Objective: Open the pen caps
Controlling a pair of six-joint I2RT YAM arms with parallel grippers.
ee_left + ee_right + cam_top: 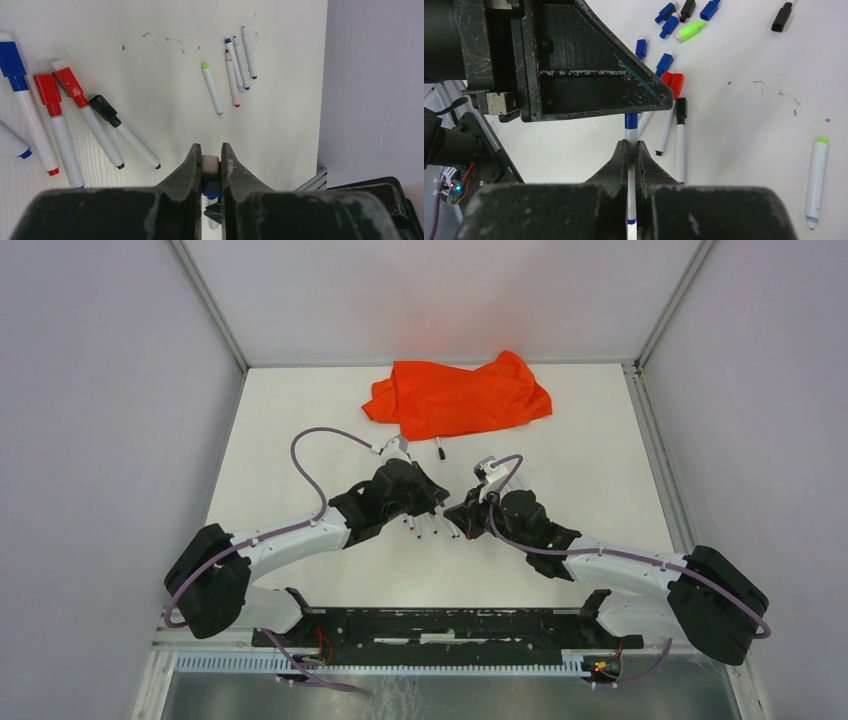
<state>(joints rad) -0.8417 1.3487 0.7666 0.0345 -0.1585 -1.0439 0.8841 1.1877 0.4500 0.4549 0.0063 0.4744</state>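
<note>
My left gripper (212, 155) is shut on the blue pen cap (212, 189) of a white pen; the cap's pale end sticks out between the fingertips. My right gripper (630, 145) is shut on that pen's white barrel (630, 134), and its blue cap (630, 121) runs up under the left finger (589, 80). The two grippers (449, 510) meet mid-table. Several loose pen caps (670, 25) in blue, green (690, 31) and black (782, 17) lie beyond. Capped pens in blue (12, 65), red (47, 92) and black (105, 110) lie to the left.
Several uncapped pens (234, 70) lie together, one with a green tip (212, 90) slightly apart. An orange cloth (458, 395) is bunched at the table's far edge. A black cap (440, 452) lies just in front of it. Grey walls close in both sides.
</note>
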